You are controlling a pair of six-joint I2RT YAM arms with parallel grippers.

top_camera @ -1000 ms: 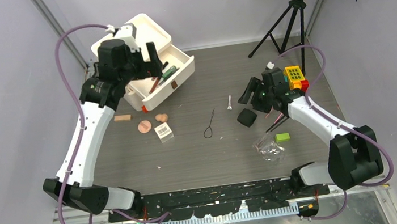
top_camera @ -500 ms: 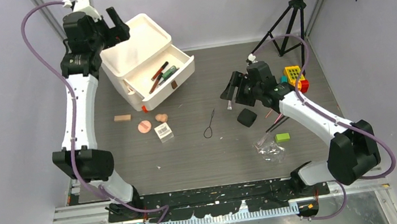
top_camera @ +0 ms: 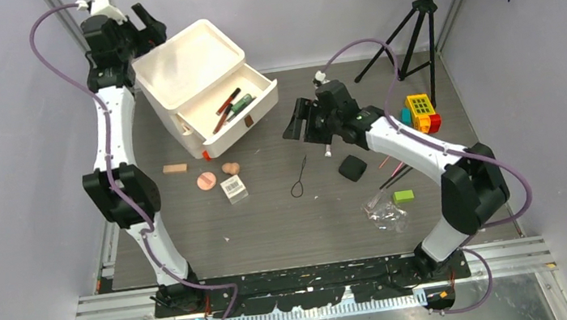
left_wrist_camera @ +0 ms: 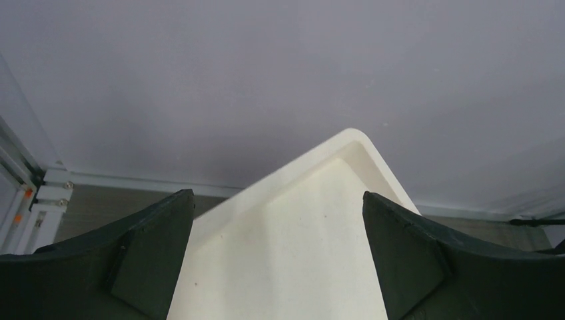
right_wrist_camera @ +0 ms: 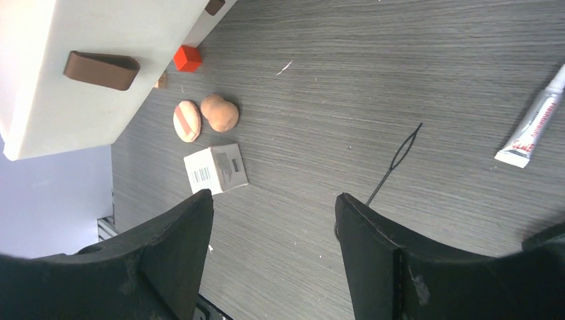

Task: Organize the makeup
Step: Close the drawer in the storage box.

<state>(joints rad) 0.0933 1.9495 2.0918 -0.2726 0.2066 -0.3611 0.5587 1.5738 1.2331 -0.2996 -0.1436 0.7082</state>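
Note:
The white organizer stands at the back left, its drawer open with red and black pencils and a green tube inside. My left gripper is open and empty, high over the organizer's back left corner; the left wrist view shows its tray top between the fingers. My right gripper is open and empty above mid-table. Below it lie a pink puff, a peach sponge, a barcoded box and a white tube. A black compact and pencils lie to the right.
A small red cube sits by the organizer's front corner. A thin black loop tool, a green block and a crumpled clear bag lie on the table. Toy blocks and a tripod stand at the back right.
My left arm has swung from over the organizer to the back left corner. My right arm has moved left from the compact toward mid-table. Both grippers stay open.

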